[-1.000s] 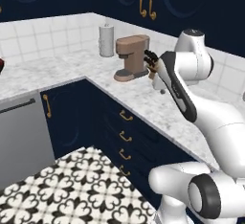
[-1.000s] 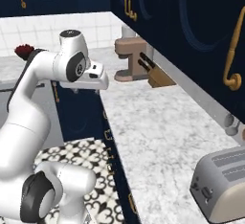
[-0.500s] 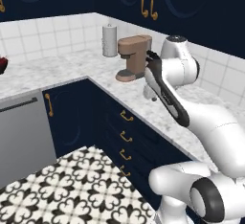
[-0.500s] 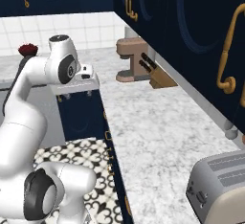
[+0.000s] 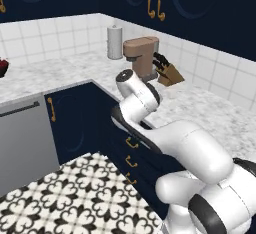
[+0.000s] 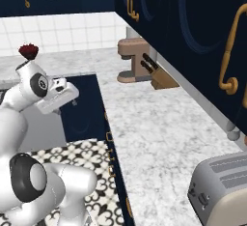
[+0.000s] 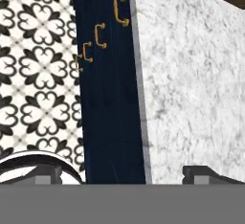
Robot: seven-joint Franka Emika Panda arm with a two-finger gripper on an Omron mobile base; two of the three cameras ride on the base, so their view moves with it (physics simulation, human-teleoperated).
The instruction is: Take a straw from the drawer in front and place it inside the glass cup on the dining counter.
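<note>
The straw, the glass cup and the dining counter are out of view. A stack of navy drawers (image 7: 112,98) with brass handles (image 7: 121,9) stands shut below the marble worktop (image 7: 191,74). Its handles (image 5: 132,142) also show in the left base view. My gripper (image 7: 127,174) hangs over the worktop's front edge and looks down the drawer fronts. Its fingertips (image 7: 48,174) stand wide apart, open, with nothing between them. The hand (image 6: 58,96) sits higher than the worktop, out over the floor side of the worktop edge.
A brown coffee machine (image 5: 142,54), a knife block (image 5: 168,73) and a paper towel roll (image 5: 115,42) stand at the back of the worktop. A toaster (image 6: 224,189) sits near right. A grey dishwasher front (image 5: 22,138) is at the left, above the patterned floor (image 7: 33,74).
The arm has swung down and away from the coffee machine, to the front edge of the worktop over the drawers. The gripper has stayed open.
</note>
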